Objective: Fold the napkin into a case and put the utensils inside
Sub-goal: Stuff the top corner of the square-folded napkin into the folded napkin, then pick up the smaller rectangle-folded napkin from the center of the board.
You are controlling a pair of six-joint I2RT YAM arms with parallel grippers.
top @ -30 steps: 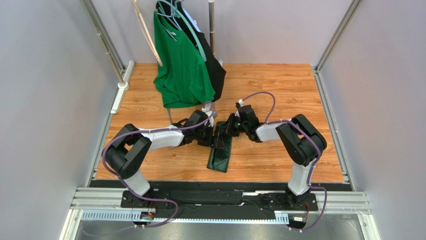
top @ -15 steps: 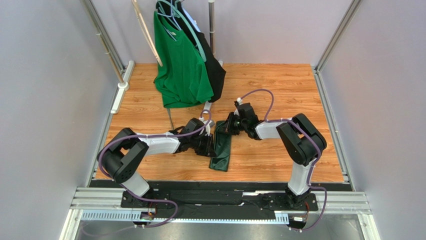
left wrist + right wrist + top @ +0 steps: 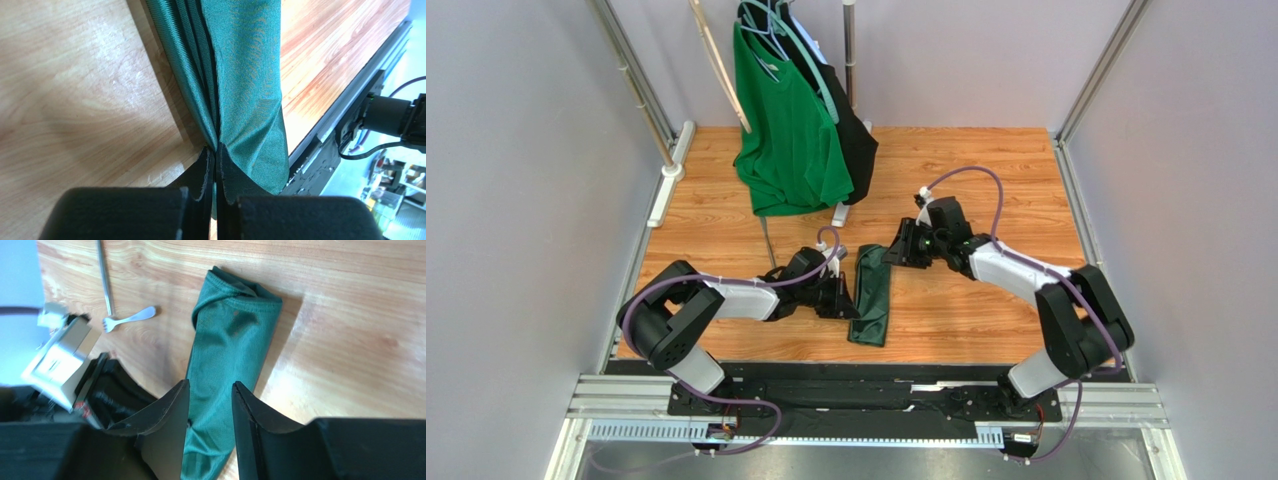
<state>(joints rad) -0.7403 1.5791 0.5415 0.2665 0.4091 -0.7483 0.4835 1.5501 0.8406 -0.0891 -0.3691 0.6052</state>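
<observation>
Left gripper (image 3: 842,299) shifted nearer along the case (image 3: 872,290), jaws pinching its left edge, case flat on the table (image 3: 986,170) between both arms, I see the right gripper (image 3: 898,250) drawn back rightward, jaws spread.

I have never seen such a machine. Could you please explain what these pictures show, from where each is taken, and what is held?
These are two robot arms bolted to a wooden table. One picture looks down from above; the other two come from cameras on the wrists. A folded dark green napkin lies between the arms, and a fork lies near it. The left end effector, the two-fingered grasping part, is shut on the napkin's edge. The right end effector is open above the napkin, holding nothing. A green T-shirt hangs behind.
</observation>
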